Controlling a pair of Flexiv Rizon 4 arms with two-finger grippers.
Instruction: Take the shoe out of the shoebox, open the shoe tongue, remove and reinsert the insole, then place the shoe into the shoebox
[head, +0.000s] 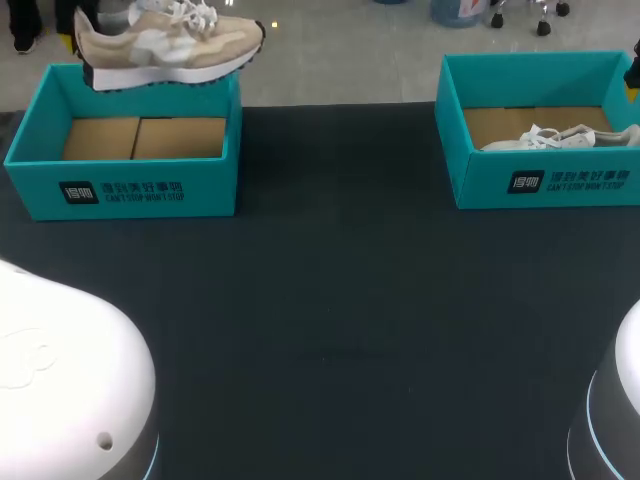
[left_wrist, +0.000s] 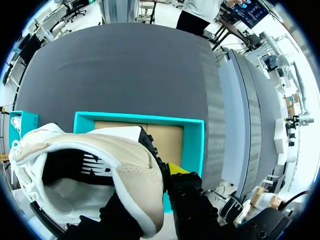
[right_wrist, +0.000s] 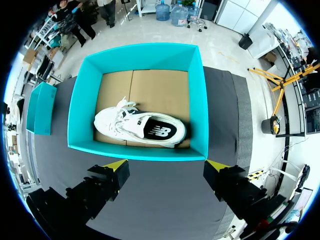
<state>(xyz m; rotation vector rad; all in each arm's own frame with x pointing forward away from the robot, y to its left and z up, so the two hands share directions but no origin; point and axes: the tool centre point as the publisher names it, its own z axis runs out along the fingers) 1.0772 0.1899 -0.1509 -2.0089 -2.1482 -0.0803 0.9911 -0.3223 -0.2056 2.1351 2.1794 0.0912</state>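
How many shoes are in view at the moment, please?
2. The beige shoe is held in the left gripper above the left shoebox; the white shoe lies inside the right shoebox.

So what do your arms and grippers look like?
My left arm and right arm are smooth, rounded white shells, each with a thin pale-blue ring around it. The right gripper is chunky and black, with two blocky fingers ending in bright yellow tips. The left gripper is black too, though only one yellow tip shows.
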